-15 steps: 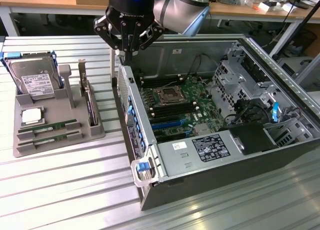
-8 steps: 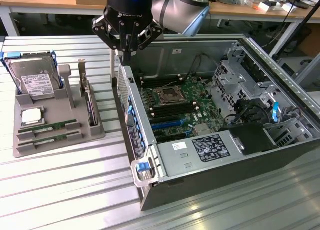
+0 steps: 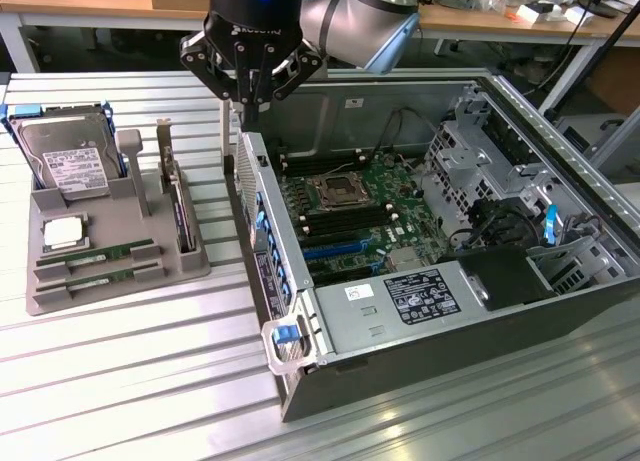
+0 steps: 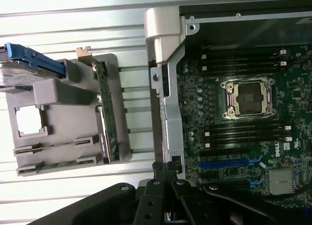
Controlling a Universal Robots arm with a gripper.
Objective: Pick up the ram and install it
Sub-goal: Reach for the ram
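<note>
The exterior view takes in the whole bench: the arm (image 3: 365,21), the open computer case (image 3: 300,331) with its power supply (image 3: 400,306), and the grey tray (image 3: 120,281) beside it. The wrist view looks straight down past the gripper (image 4: 164,167) onto the motherboard (image 4: 292,103), where the bare processor socket (image 4: 248,99) sits between rows of black memory slots (image 4: 243,56).

The gripper (image 3: 250,101) hangs above the case's side wall (image 3: 255,211), its fingers pressed together with nothing between them.

The ram (image 3: 110,252) stands on its long edge in a groove of the tray, well apart from the gripper, below it and off toward the exterior view's left. A second stick (image 3: 112,277) stands parallel in the next groove, a little farther from the gripper. In the wrist view the ram (image 4: 53,149) and the second stick (image 4: 63,163) stand at the tray's bottom end, with the upright expansion card (image 4: 106,112) standing between them and the gripper. The hard drive (image 3: 65,166) and a square chip (image 3: 62,233) rest on the tray beyond the sticks.
</note>
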